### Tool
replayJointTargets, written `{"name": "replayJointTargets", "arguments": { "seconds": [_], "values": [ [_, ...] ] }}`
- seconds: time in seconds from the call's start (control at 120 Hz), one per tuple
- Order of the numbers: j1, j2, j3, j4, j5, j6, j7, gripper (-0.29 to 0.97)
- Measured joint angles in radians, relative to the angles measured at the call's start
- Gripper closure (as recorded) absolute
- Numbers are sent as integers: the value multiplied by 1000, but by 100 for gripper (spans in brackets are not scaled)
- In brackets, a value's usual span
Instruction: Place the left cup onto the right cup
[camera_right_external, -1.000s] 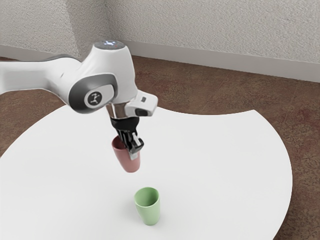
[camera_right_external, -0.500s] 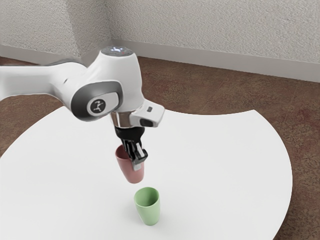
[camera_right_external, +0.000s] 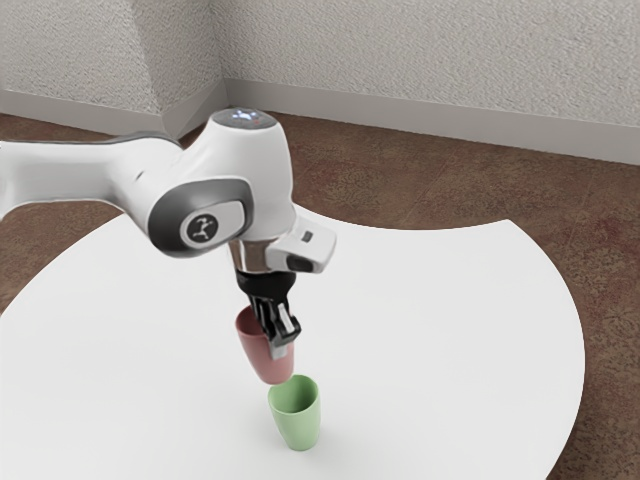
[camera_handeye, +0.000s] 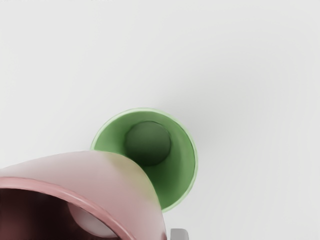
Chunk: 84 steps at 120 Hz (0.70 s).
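The jaws grip the rim of the pink cup (camera_right_external: 264, 352) and hold it in the air, slightly tilted. Its base is just above and a touch left of the green cup (camera_right_external: 295, 412), which stands upright on the white table (camera_right_external: 450, 300). In the wrist view the pink wall overlaps the edge of the green mouth, so the two are not yet centred. My judgement is that the hand should slide a little right, level the cup, descend slowly and release only once it seats. A hasty drop could tip the green cup.
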Motion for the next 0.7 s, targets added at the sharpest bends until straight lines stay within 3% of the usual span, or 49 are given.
{"name": "replayJointTargets", "arguments": {
  "seconds": [0.7],
  "values": [
    [1,14,-16,-22,-26,15,-3,78]
  ]
}}
